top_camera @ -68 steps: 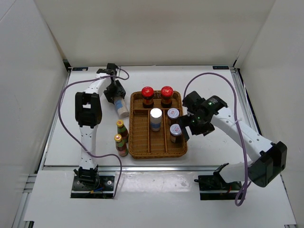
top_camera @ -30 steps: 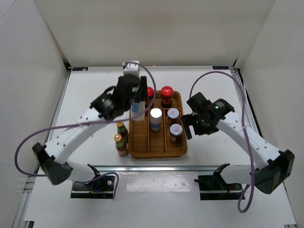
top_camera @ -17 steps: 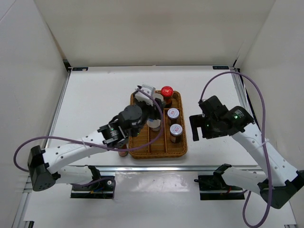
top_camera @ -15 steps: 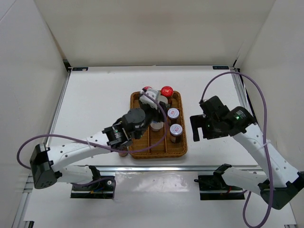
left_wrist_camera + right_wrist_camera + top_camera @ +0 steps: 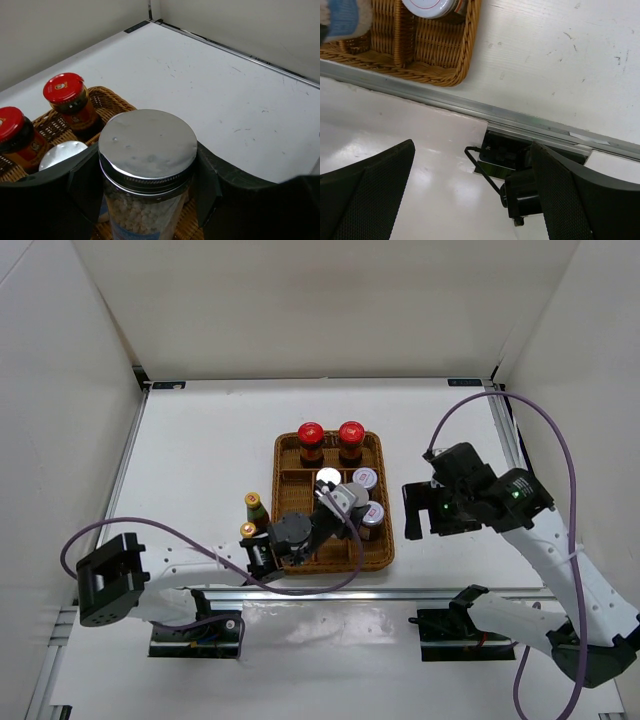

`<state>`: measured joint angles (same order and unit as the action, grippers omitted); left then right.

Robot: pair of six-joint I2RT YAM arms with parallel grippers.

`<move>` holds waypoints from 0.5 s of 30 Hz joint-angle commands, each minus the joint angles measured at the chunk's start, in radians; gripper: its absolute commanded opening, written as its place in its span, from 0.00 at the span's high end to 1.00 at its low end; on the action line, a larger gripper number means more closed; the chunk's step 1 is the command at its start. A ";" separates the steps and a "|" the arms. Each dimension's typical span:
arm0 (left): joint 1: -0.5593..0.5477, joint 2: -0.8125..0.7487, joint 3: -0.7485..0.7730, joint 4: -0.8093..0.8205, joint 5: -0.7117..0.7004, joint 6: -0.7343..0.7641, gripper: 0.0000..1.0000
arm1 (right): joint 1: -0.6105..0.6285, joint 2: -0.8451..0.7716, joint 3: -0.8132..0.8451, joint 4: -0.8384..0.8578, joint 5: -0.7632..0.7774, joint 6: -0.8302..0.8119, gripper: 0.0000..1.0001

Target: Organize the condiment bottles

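My left gripper (image 5: pixel 338 508) is shut on a plain silver-capped bottle (image 5: pixel 147 145) with a blue label and holds it upright over the middle of the brown wicker tray (image 5: pixel 385 540). In the tray stand two red-capped bottles (image 5: pixel 310 437) (image 5: pixel 351 435), another silver-capped bottle (image 5: pixel 328 478) and two grey-capped bottles with a red mark (image 5: pixel 364 478) (image 5: pixel 375 512). Two slim bottles (image 5: pixel 257 508) (image 5: pixel 248 532) stand on the table left of the tray. My right gripper (image 5: pixel 413 510) is open and empty, right of the tray.
The right wrist view looks down past the open fingers (image 5: pixel 367 200) at the tray's near right corner (image 5: pixel 440 55), the table's front rail (image 5: pixel 530 125) and the arm's base mount (image 5: pixel 520 165). White walls enclose the table.
My left arm has swung the silver-capped bottle from the far left of the table to over the tray and drawn it nearer and higher. My right gripper has backed off to the right of the tray.
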<state>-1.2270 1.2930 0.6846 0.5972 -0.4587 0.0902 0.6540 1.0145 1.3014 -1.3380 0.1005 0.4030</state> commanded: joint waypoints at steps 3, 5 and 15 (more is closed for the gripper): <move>-0.014 0.022 -0.065 0.295 0.011 -0.006 0.89 | -0.004 -0.042 0.041 -0.096 -0.048 -0.016 0.00; -0.014 0.052 -0.107 0.349 -0.001 -0.016 0.89 | -0.004 -0.051 0.041 -0.096 -0.061 -0.016 0.00; -0.035 0.074 -0.227 0.452 -0.064 -0.078 0.85 | -0.004 -0.060 0.041 -0.087 -0.104 -0.055 0.00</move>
<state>-1.2530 1.3880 0.4519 0.9253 -0.4889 0.0326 0.6537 0.9619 1.3022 -1.3396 0.0250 0.3752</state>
